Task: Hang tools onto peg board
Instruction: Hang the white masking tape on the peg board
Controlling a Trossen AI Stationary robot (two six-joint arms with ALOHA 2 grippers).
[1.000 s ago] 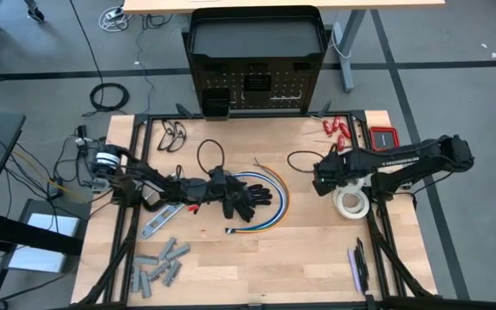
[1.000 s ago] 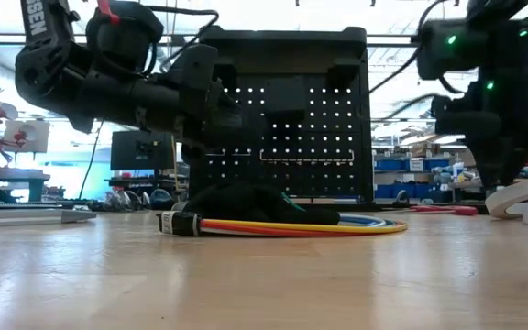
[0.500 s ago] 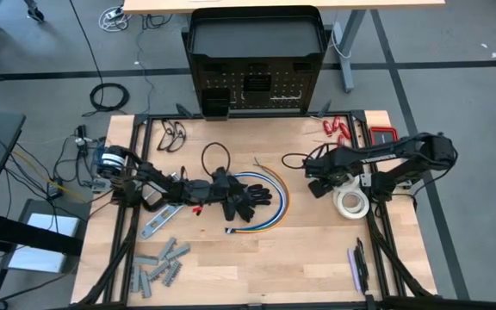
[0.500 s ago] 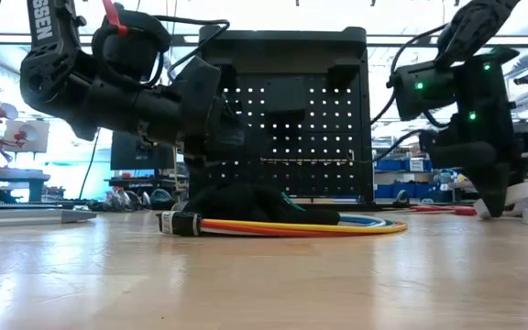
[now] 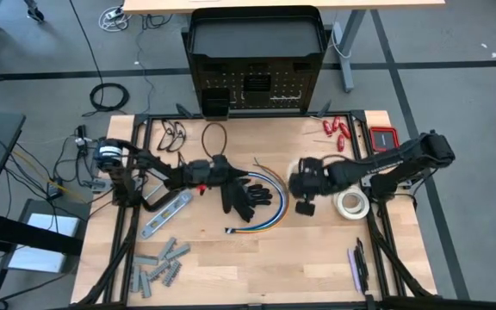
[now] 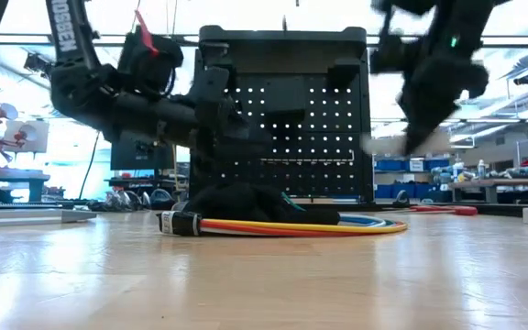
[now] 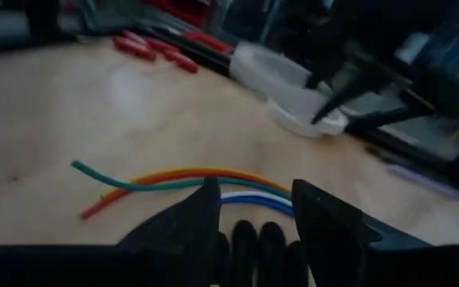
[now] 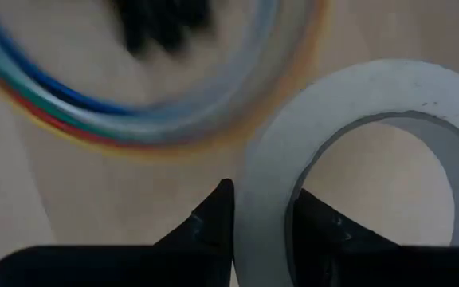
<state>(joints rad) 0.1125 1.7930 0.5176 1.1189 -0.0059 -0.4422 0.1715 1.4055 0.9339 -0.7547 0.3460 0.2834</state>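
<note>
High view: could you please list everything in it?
peg board: one, black, beyond the far edge
gloves: pair, black, centre
wire bundle: one, multicoloured, by the gloves
cord loops: two, black, far left
flat bar: one, silver, left
metal pieces: heap, grey, near left
red-handled tools: several, far right
case: one, red, far right
purple-handled tool: one, near right
resting tape roll: one, white, right
held tape roll: one, white, in the right gripper
left gripper: open, over the gloves
right gripper: gripping that roll

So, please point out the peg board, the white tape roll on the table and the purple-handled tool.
peg board [image 5: 265, 89]: high view, perforated front panel.
tape roll [image 5: 351, 203]: high view, ring's white rim.
purple-handled tool [image 5: 355, 269]: high view, handle.
</note>
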